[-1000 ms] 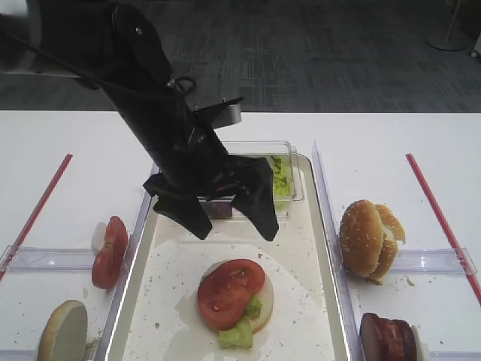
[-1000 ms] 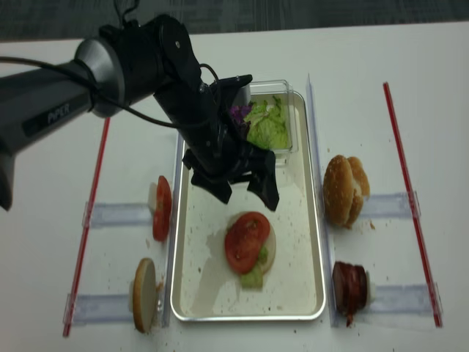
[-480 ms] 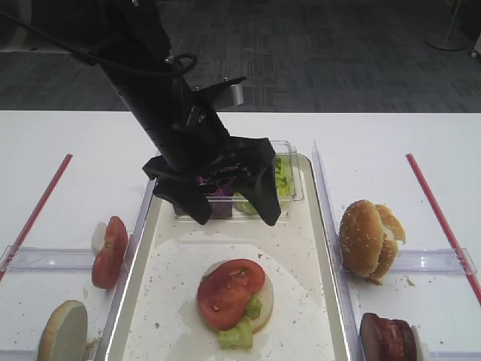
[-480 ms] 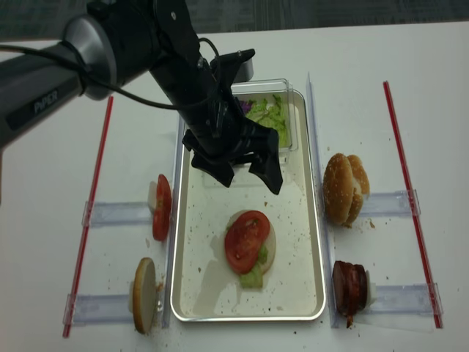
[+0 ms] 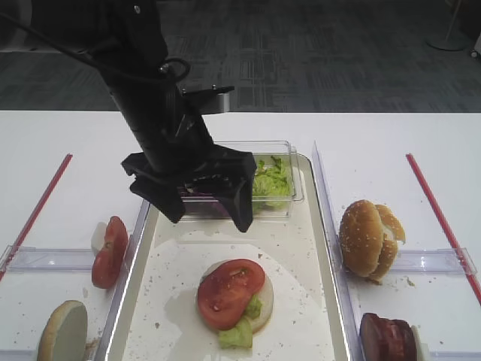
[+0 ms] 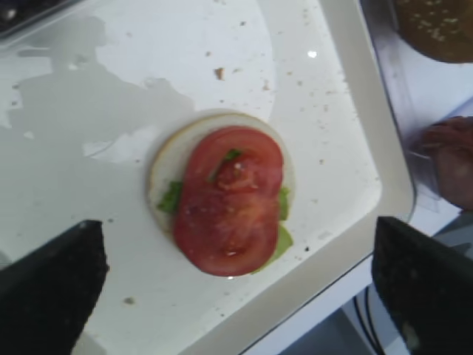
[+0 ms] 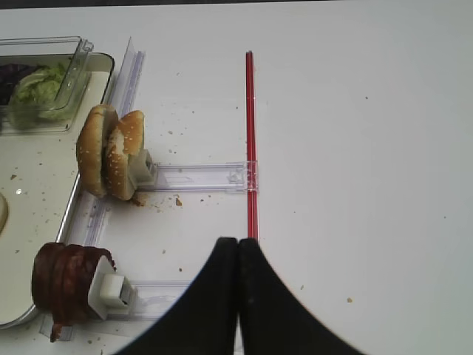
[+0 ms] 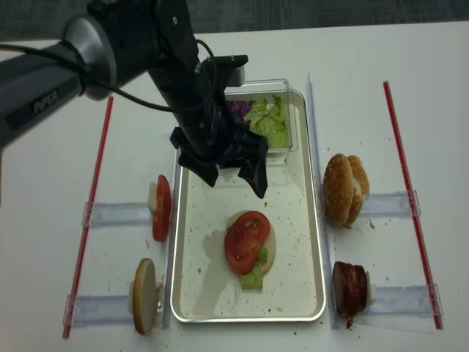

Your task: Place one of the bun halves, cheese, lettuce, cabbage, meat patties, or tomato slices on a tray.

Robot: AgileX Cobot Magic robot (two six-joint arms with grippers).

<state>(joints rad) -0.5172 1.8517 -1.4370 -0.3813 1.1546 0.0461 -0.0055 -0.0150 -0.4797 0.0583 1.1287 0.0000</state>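
Note:
On the silver tray [image 5: 336,301] [image 8: 320,242] [image 6: 369,185] a tomato slice [image 5: 229,292] [image 8: 246,238] [image 6: 229,200] tops lettuce on a bun half. My left gripper [image 5: 207,214] [image 8: 232,182] [image 6: 236,244] hangs open and empty above the tray's far half. Tomato slices [image 5: 110,252] and a bun half [image 5: 64,331] stand in holders left of the tray. Right of it are bun halves [image 5: 368,239] [image 7: 111,151] and meat patties [image 5: 387,337] [image 7: 66,285]. Lettuce [image 8: 265,121] and cabbage [image 8: 239,110] fill a tub. Cheese is out of view. My right gripper [image 7: 238,242] is shut over bare table.
The clear plastic tub [image 5: 289,169] sits on the tray's far end, just behind my left gripper. Red strips [image 5: 440,218] [image 5: 37,207] run along both sides of the white table. Clear plastic holders [image 5: 436,261] lie beside the tray.
My left gripper has risen and shifted slightly sideways, staying open and empty. The tomato-topped stack has not moved.

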